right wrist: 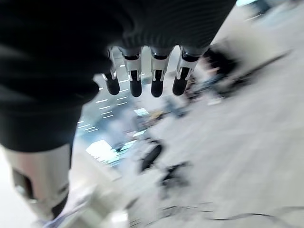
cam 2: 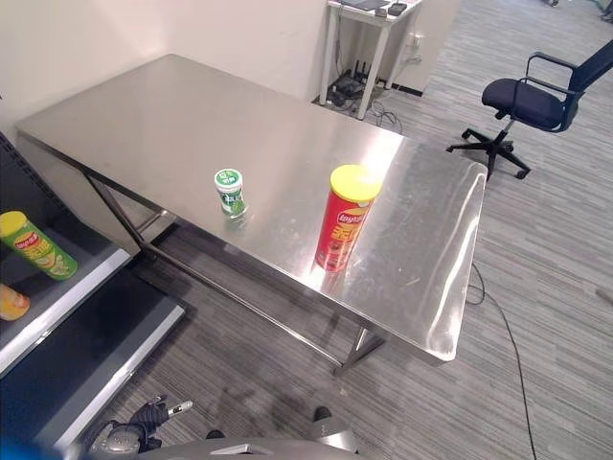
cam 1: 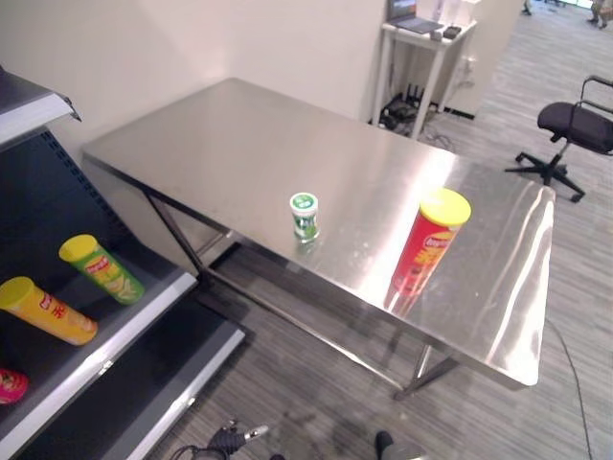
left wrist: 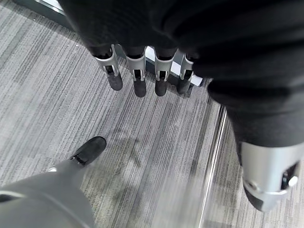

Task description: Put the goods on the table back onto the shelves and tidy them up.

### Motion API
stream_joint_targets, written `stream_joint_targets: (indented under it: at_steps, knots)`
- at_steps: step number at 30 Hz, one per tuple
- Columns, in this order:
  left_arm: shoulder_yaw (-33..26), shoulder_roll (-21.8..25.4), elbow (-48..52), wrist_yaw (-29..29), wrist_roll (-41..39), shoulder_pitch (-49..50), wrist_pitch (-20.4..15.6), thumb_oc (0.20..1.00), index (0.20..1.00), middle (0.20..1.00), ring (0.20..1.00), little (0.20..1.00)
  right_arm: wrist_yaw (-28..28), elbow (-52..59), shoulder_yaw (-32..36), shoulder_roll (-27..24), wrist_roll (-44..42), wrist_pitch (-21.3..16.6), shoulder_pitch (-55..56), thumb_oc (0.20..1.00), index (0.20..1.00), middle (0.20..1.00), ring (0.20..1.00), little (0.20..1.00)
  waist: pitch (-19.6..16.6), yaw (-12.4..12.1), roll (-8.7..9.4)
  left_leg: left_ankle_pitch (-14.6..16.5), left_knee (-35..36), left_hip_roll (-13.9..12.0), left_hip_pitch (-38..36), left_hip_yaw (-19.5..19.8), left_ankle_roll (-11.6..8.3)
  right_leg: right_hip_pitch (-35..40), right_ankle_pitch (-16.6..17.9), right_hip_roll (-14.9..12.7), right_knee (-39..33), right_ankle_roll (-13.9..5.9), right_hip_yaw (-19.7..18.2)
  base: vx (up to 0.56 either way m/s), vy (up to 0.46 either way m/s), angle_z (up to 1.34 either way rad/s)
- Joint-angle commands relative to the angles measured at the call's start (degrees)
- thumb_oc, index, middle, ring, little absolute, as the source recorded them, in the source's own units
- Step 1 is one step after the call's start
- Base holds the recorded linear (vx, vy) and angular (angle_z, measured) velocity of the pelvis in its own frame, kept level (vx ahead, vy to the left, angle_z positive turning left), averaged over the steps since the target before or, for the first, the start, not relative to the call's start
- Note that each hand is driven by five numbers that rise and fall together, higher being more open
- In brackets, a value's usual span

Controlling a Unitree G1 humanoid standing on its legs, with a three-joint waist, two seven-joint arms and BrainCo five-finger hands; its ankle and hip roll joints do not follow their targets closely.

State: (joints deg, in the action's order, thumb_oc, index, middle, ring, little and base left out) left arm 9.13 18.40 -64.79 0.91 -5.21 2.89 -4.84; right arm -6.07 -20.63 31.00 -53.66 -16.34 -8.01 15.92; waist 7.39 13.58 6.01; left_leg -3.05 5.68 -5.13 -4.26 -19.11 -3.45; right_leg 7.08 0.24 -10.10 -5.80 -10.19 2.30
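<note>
Desk [cam 1: 259, 144]: brushed stainless steel top on a metal frame, standing on grey striped carpet, running from far left to near right. Dark shelving unit [cam 1: 105, 359] stands at the left, just beside the desk's left corner.

Black office chair [cam 1: 573, 129] stands at the far right, well apart from the desk.

Tall red cylindrical crisp can with yellow lid [cam 1: 428, 243] stands upright on the desk near its right end. Small green-and-white round jar [cam 1: 305, 216] stands upright to its left, near the desk's near edge; the two are apart.

Green crisp can with yellow lid [cam 1: 102, 269] and yellow crisp can [cam 1: 48, 310] stand upright on a shelf, apart.

Left hand [left wrist: 142, 76] hangs over the carpet, fingers straight and apart, holding nothing. Right hand [right wrist: 142, 76] likewise has straight, separated fingers and holds nothing.
</note>
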Motion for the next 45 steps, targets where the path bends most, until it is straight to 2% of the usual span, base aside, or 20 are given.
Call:
stream_joint_targets:
  at_steps: [1,7,8,15,20,28,32,38,45]
  knots:
    - [-0.77,2.33,0.29,-1.57,1.95,-1.41,-1.88,1.0,1.0,1.0,1.0,1.0,3.71,1.93,0.75,-6.95,-5.56,-4.17,-7.08,1.0,1.0,1.0,1.0,1.0,0.59,-2.74,-0.66,7.24,-0.68,-1.8,-5.68,1.94,-1.4,-6.48,4.41,-3.45,2.51,-4.63,1.87,0.0,-0.024,-0.14]
    - [-0.29,2.36,0.91,-2.47,2.06,-0.71,-2.14,1.0,1.0,1.0,1.0,1.0,6.31,3.35,-1.26,-9.9,-7.94,-4.69,-9.33,1.0,1.0,1.0,1.0,1.0,0.34,-2.88,-0.87,7.41,-0.68,-1.82,-6.19,0.97,-1.49,-6.57,4.92,-3.56,2.07,-4.75,1.47,-0.01,-0.011,-0.12]
    - [1.7,2.85,4.44,-4.51,2.66,0.34,-2.99,1.0,1.0,1.0,1.0,1.0,13.86,7.83,-4.32,-14.33,-14.23,-4.62,-10.15,1.0,1.0,1.0,1.0,1.0,0.13,-2.78,-1.46,7.31,-0.68,-1.83,-6.62,-0.03,-1.72,-6.59,5.24,-3.74,1.77,-4.81,1.22,-0.02,-0.003,-0.17]
    - [2.91,2.41,6.27,-5.43,2.9,0.16,-3.46,1.0,1.0,1.0,1.0,1.0,16.71,14.22,-7.52,-16.54,-14.42,-4.99,-12.44,1.0,1.0,1.0,1.0,1.0,-0.59,-1.95,-2.37,7.33,-0.68,-1.82,-6.77,-0.14,-1.81,-6.3,5.3,-3.98,1.77,-4.81,1.51,-0.01,0.0,-0.08]
    - [3.71,1.88,6.93,-5.66,3.5,-0.52,-3.51,1.0,1.0,1.0,1.0,1.0,17.41,20.37,-9.7,-16.24,-12.34,-5.34,-14.44,1.0,1.0,1.0,1.0,1.0,-1.24,-1.93,-2.98,7.4,-0.68,-1.96,-6.88,0.24,-1.86,-5.58,4.95,-4.12,1.76,-4.8,2.1,0.0,0.0,0.0]
    - [5.24,1.07,8.49,-6.0,3.42,-0.67,-3.37,1.0,1.0,1.0,1.0,1.0,17.79,22.58,-14.89,-15.85,-10.18,-5.23,-17.68,1.0,1.0,1.0,1.0,1.0,-1.88,-2.63,-3.34,7.31,-0.68,-2.18,-6.86,1.11,-1.95,-4.56,4.54,-4.17,1.7,-4.66,3.26,0.0,-0.004,0.08]
    - [5.4,0.73,7.76,-5.65,3.46,-1.04,-3.3,1.0,1.0,1.0,1.0,1.0,16.91,22.41,-19.37,-15.86,-7.55,-5.29,-20.78,1.0,1.0,1.0,1.0,1.0,-1.87,-3.52,-3.04,7.18,-0.68,-2.32,-6.88,1.4,-2.0,-4.26,4.47,-4.0,1.62,-4.52,3.66,0.0,0.0,0.03]
    - [5.1,1.14,8.85,-5.49,3.26,-0.56,-3.13,1.0,1.0,1.0,1.0,1.0,16.75,23.35,-20.51,-15.08,-7.32,-5.45,-20.76,1.0,1.0,1.0,1.0,1.0,-1.63,-4.49,-2.4,6.81,-0.68,-2.61,-6.18,1.98,-2.13,-4.31,4.37,-3.85,1.53,-4.4,4.06,0.0,-0.008,0.02]
    - [5.23,1.8,8.79,-5.59,3.35,0.07,-2.7,1.0,1.0,1.0,1.0,1.0,17.44,22.41,-28.54,-14.95,-6.45,-5.23,-25.73,1.0,1.0,1.0,1.0,1.0,-1.47,-5.92,-1.52,6.59,-0.68,-2.84,-6.05,2.05,-2.43,-4.0,4.12,-3.91,1.24,-4.16,4.46,0.0,-0.017,0.06]
